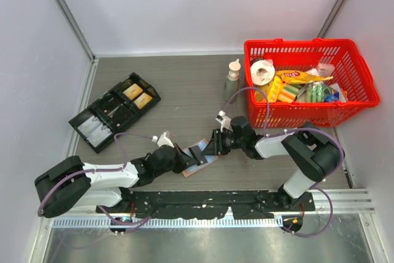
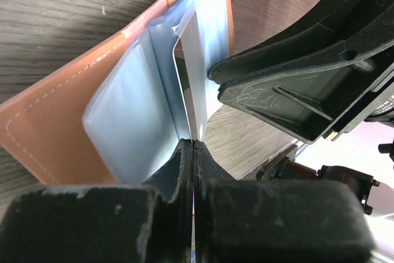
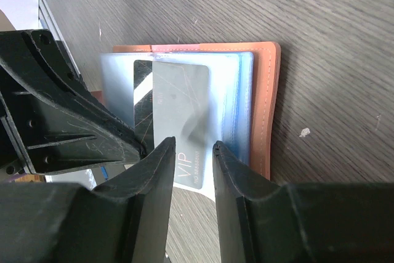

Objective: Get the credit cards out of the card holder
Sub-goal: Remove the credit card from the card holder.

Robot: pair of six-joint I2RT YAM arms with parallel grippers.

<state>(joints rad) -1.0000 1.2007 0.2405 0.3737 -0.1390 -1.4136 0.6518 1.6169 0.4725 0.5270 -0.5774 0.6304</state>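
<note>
The tan card holder [image 1: 192, 170] lies open on the table between my two grippers, its pale blue sleeves [image 2: 126, 115] fanned up. My left gripper [image 2: 194, 144] is shut on the thin edge of a pale credit card [image 2: 192, 60] that stands up out of the sleeves. In the right wrist view, a grey credit card [image 3: 181, 100] marked VIP sticks out of the card holder [image 3: 266, 103], with a dark striped card [image 3: 143, 90] beside it. My right gripper [image 3: 192, 149] hovers open over the VIP card, its fingers apart and gripping nothing. Both grippers nearly touch at the holder [image 1: 201, 154].
A red basket [image 1: 364, 78] full of groceries stands at the back right. A small bottle [image 1: 233, 79] is just left of it. A black compartment tray [image 1: 114, 112] with small items sits at the left.
</note>
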